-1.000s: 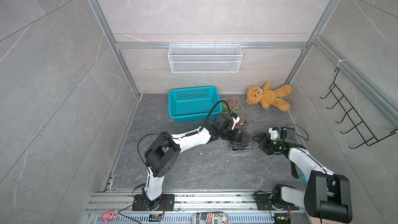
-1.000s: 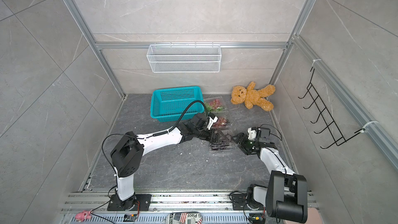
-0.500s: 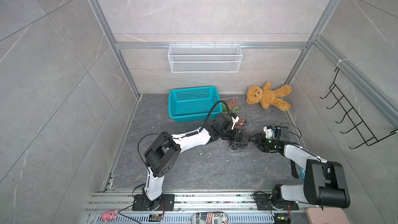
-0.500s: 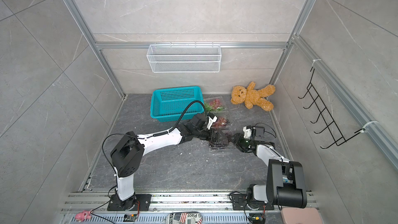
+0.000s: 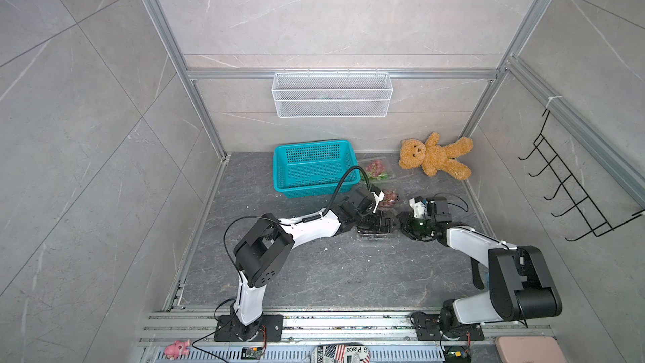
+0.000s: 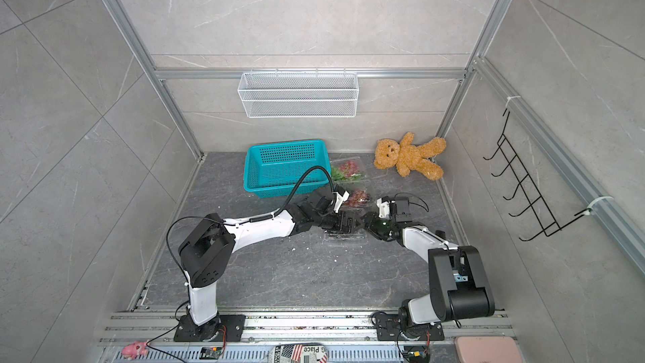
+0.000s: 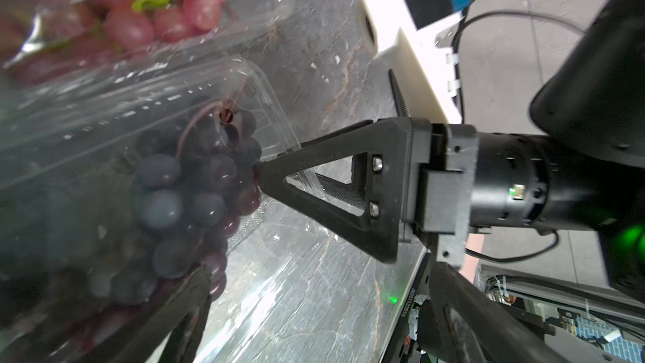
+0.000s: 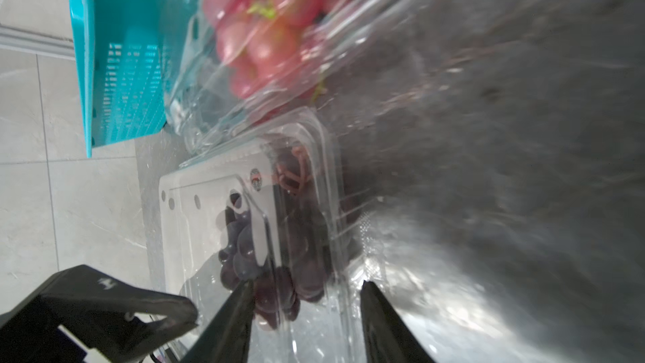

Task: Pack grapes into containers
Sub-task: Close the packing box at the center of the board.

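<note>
A clear container (image 5: 375, 236) with dark purple grapes (image 7: 188, 197) lies mid-floor, its lid (image 8: 209, 211) lowered over the bunch. My right gripper (image 8: 303, 323) straddles its near end: one finger (image 7: 331, 186) lies on the lid, the other meets the base rim, so it is shut on the container. My left gripper (image 5: 378, 223) hovers over the same box, wide open and holding nothing; one of its fingers (image 8: 104, 302) shows beside the lid. A second container (image 5: 391, 199) behind it holds reddish grapes (image 8: 272, 40). A third container (image 5: 375, 169) holds reddish and green grapes.
A teal basket (image 5: 314, 169) stands just behind the left arm, close to the containers. A teddy bear (image 5: 432, 158) lies in the back right corner. A white wire basket (image 5: 331, 99) hangs on the back wall, a black hook rack (image 5: 572, 197) on the right wall.
My right gripper has moved left up to the dark-grape container and its jaws have narrowed around the container's end. The left arm has stayed put, open.
</note>
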